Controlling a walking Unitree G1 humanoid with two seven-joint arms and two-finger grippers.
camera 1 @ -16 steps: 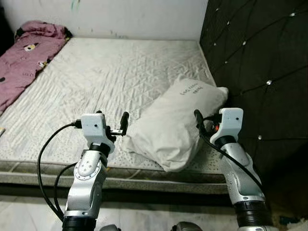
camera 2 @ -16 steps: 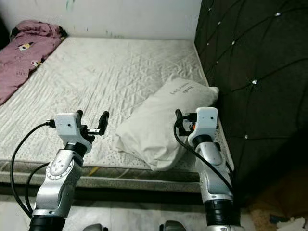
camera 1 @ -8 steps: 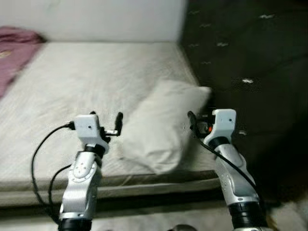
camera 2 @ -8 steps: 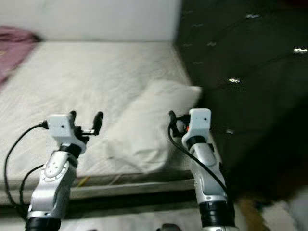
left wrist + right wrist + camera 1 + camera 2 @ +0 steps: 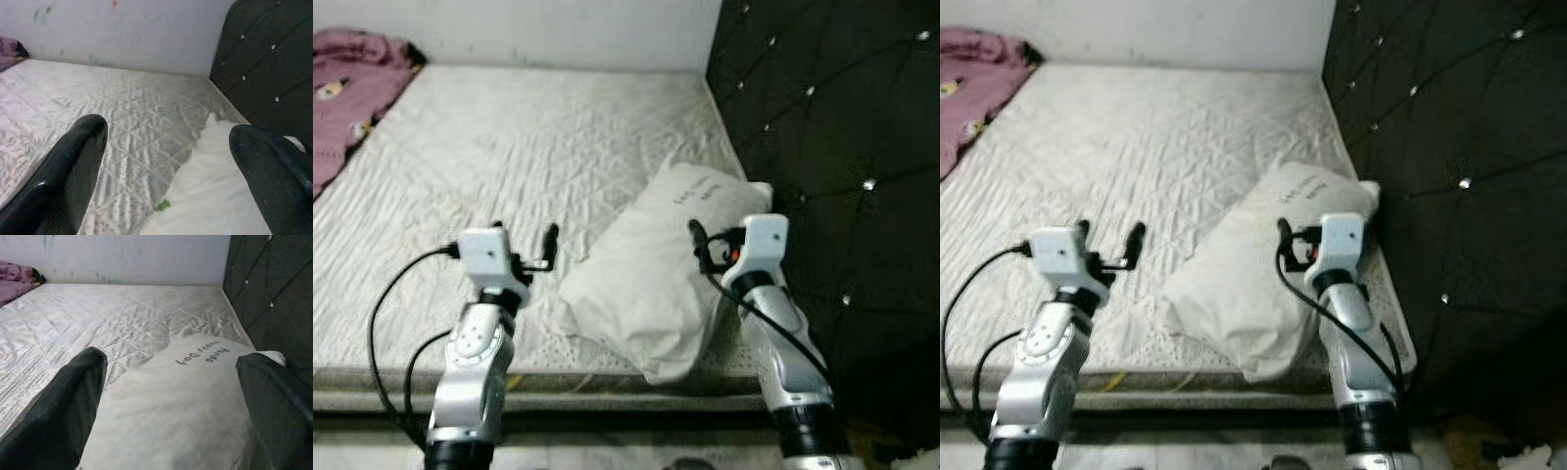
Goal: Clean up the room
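- The mattress (image 5: 509,166), bare and quilted white, takes up most of the scene and runs from the near edge up to the white wall (image 5: 558,29) at 12 o'clock.
- The headboard (image 5: 832,127), black, padded and studded with shiny buttons, stands along the bed's edge from 1 to 4 o'clock.
- The pillow (image 5: 661,274), white with small dark print near its far end, lies tilted on the mattress at about 4 o'clock, its far corner close to the headboard and its near corner at the bed's front edge.
- The blanket (image 5: 352,98), pink and rumpled, lies heaped at 10 o'clock in the far corner of the mattress.
- The left gripper (image 5: 524,250) hangs over the mattress at 7 o'clock, just beside the pillow's near end, fingers (image 5: 73,171) spread wide and holding nothing.
- The right gripper (image 5: 171,401) hangs above the pillow at 5 o'clock, fingers (image 5: 63,411) likewise spread apart and empty.
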